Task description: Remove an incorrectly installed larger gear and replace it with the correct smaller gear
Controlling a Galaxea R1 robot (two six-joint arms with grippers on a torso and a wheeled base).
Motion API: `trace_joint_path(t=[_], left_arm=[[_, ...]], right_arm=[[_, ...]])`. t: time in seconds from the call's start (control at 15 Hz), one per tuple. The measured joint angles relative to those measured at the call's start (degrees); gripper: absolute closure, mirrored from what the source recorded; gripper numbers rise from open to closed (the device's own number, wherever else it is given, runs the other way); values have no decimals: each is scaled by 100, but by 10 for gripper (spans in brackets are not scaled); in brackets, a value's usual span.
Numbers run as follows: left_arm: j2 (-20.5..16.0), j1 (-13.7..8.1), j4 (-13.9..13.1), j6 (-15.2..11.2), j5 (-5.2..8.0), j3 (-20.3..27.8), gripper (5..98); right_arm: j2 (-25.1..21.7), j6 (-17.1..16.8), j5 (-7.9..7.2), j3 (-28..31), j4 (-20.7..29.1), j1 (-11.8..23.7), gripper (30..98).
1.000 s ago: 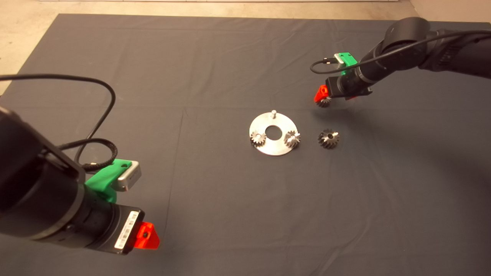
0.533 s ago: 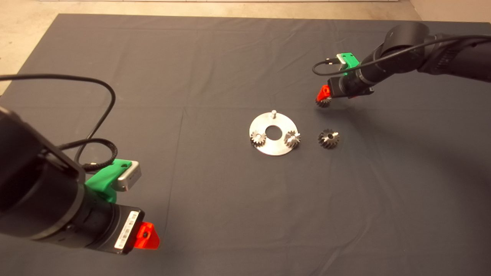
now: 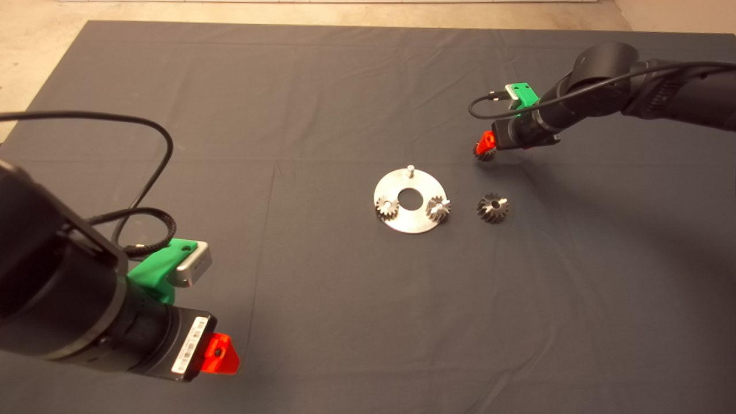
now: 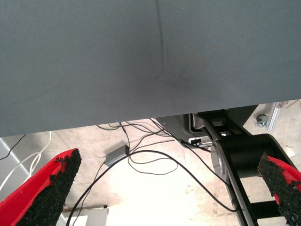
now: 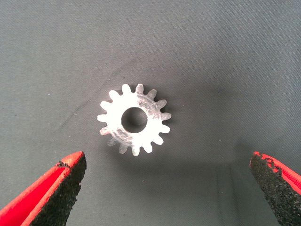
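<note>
Since a second ago the right gripper (image 3: 485, 150) has barely moved, its fingers spread wide and empty over the smaller gear (image 5: 134, 119), which lies flat between them, ungrasped. Near to far: the left gripper (image 3: 221, 353) waits open at the near left edge; the larger gear (image 3: 493, 207) lies just right of the plate (image 3: 409, 217), whose far pin (image 3: 410, 169) stands bare, so I judge removal done and pickup next.

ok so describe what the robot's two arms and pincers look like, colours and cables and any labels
Both arms are black and cylindrical. The left pincer has red fingers with rough black pads, a green bracket carrying a silver camera, a white barcode label on its black wrist, and looping black cables. The right pincer matches: red fingers, green bracket, one thin black cable.
</note>
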Motion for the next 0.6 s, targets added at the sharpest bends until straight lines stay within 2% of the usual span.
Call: trace_joint_path(t=[0.13, 0.2, 0.33, 0.4, 0.47, 0.6], left_arm=[[0, 17, 0, 0, 0, 0, 58], [0, 49, 0, 0, -2, 0, 58], [0, 66, 0, 0, -2, 0, 58], [0, 66, -1, 0, -2, 0, 58], [0, 66, -2, 0, 0, 1, 58], [0, 66, -1, -2, -2, 0, 58]], right_arm=[[0, 0, 40, 0, 0, -21, 359], [0, 0, 109, -5, -1, -32, 359], [1, 0, 430, -24, -1, -63, 359], [4, -1, 536, -34, -1, -85, 359], [6, 0, 604, -63, -1, -110, 359], [17, -2, 623, -134, -4, -132, 359]])
